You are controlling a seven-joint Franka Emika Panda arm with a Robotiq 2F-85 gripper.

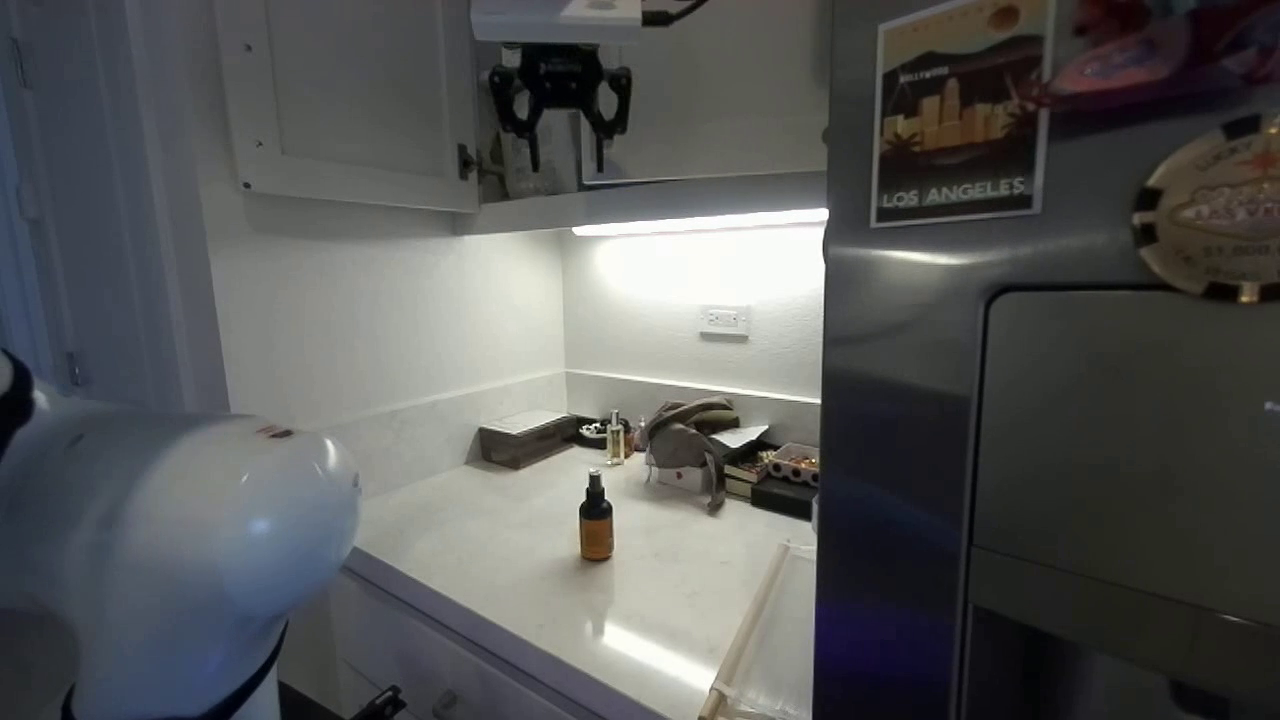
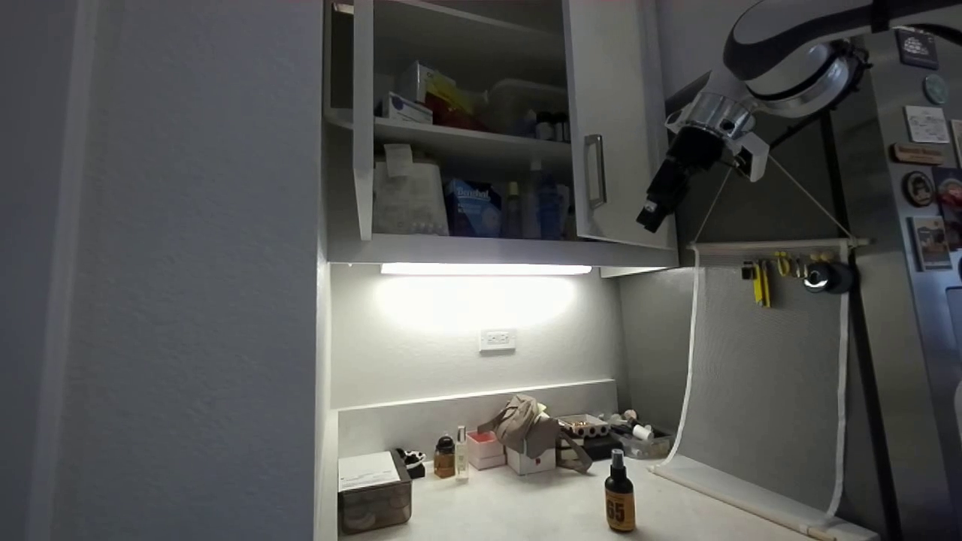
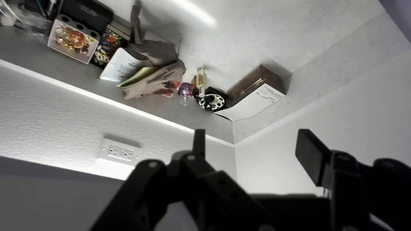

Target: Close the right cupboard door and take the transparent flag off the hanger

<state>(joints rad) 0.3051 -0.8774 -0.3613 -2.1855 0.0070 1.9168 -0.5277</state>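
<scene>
The right cupboard door [image 2: 620, 113] is white with a metal handle in an exterior view and stands ajar. It also shows in an exterior view [image 1: 710, 110]. The transparent flag [image 2: 766, 383] is a clear sheet with white side edges and a tan strip at the bottom. It hangs from the hanger [image 2: 782, 245], a thin bar on strings, down to the counter. Its lower part shows in an exterior view [image 1: 775, 640]. My gripper [image 1: 567, 165] is open and empty in front of the door, also in an exterior view [image 2: 651, 219] and the wrist view [image 3: 252, 144]. I cannot tell whether it touches the door.
The left cupboard door [image 1: 350, 100] stands wide open. A spray bottle [image 2: 620, 492] stands on the counter, and a brown box [image 3: 253, 86] lies in the corner. Small tools [image 2: 761, 284] hang in front of the flag. The steel fridge [image 1: 900, 400] is beside it.
</scene>
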